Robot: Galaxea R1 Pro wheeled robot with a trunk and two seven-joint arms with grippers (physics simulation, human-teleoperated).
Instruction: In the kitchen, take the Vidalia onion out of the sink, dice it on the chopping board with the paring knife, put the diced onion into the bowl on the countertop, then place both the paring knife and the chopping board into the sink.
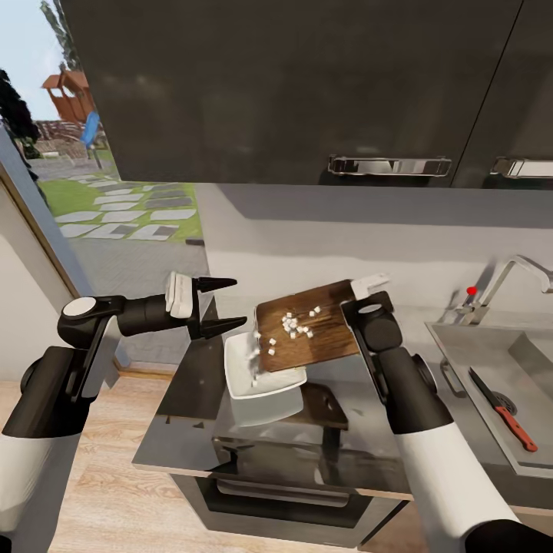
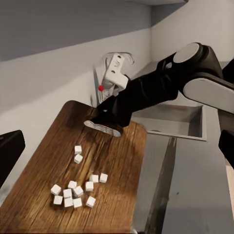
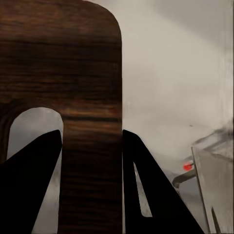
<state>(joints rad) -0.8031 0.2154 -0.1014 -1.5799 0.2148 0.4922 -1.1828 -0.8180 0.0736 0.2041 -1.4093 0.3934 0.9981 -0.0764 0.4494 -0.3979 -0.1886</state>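
The right gripper (image 3: 92, 190) clamps the chopping board (image 1: 311, 334), tilting it over the bowl (image 1: 257, 376); the left gripper (image 1: 217, 306) hovers left, fingers spread, empty.

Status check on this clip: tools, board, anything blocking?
Right tool shut on the chopping board, tilted over bowl. Left tool open, empty. Onion dice sliding off. Knife in sink. Nothing blocking.
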